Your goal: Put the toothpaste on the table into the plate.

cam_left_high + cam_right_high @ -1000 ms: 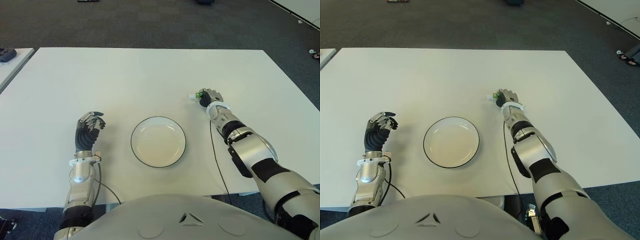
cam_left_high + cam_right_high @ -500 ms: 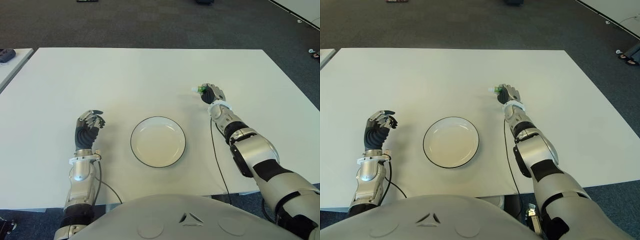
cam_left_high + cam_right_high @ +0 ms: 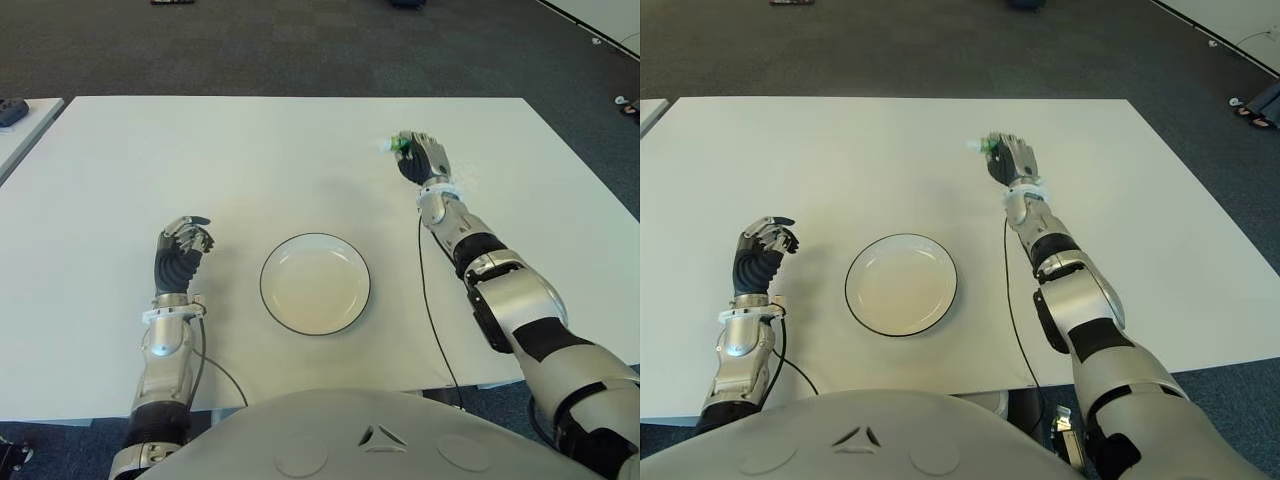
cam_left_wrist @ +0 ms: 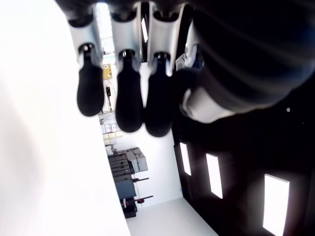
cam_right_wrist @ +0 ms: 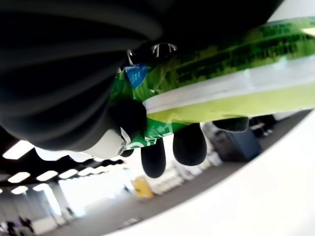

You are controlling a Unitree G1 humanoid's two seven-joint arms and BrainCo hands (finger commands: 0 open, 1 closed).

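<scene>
From the head cameras the toothpaste (image 3: pixel 396 148) is barely showing, just a green bit with a white cap poking out of the right hand (image 3: pixel 418 158), which is hovering over the far right part of the table (image 3: pixel 250 150), well beyond the plate (image 3: pixel 315 283). The right wrist cam is showing way more: a glossy soft tube, green and yellow-green with a white stripe, and the dark fingers (image 5: pixel 189 142) are wrapping around it in a firm grasp. The plate is round and white with a thin dark rim (shallow, nothing lying in it). The left hand (image 3: pixel 180 252) is sitting left of the plate, black rubbery fingers (image 4: pixel 129 93) curling in on nothing. The table is plain matte white, and dark grey carpet is covering the floor behind it.
</scene>
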